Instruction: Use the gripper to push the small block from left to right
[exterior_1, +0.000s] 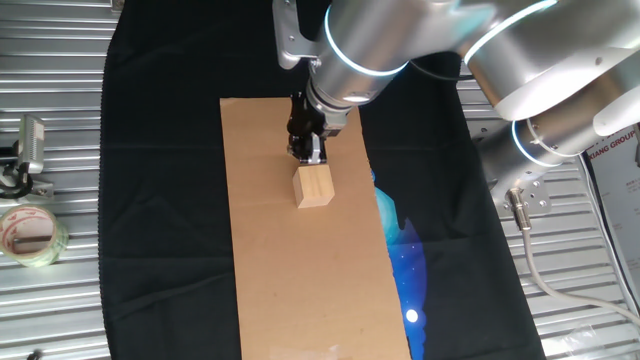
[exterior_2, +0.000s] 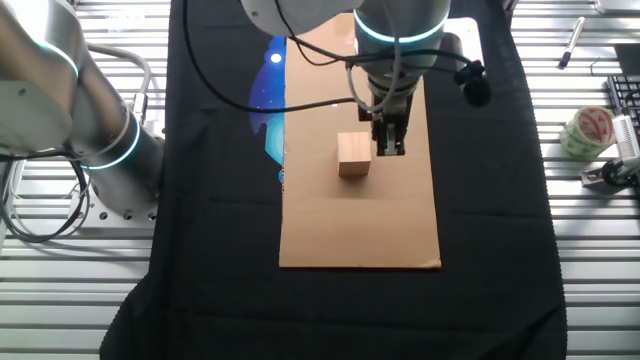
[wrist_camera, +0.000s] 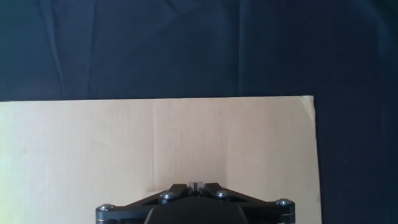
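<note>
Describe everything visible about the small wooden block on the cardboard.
The small block is a pale tan wooden cube with plain, unmarked faces and crisp edges. It sits flat on the long brown cardboard sheet, about midway across the sheet's width, turned slightly askew to the sheet's edges. The gripper, fingers together, stands right beside one of its faces; whether they actually touch cannot be told. Nothing else is near it. The hand view does not show it.

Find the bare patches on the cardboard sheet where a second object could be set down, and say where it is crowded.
Free: the long stretch of cardboard sheet between the small block and the sheet's near short edge in the other fixed view. Crowded: around the block, where the hand stands right beside it.
</note>
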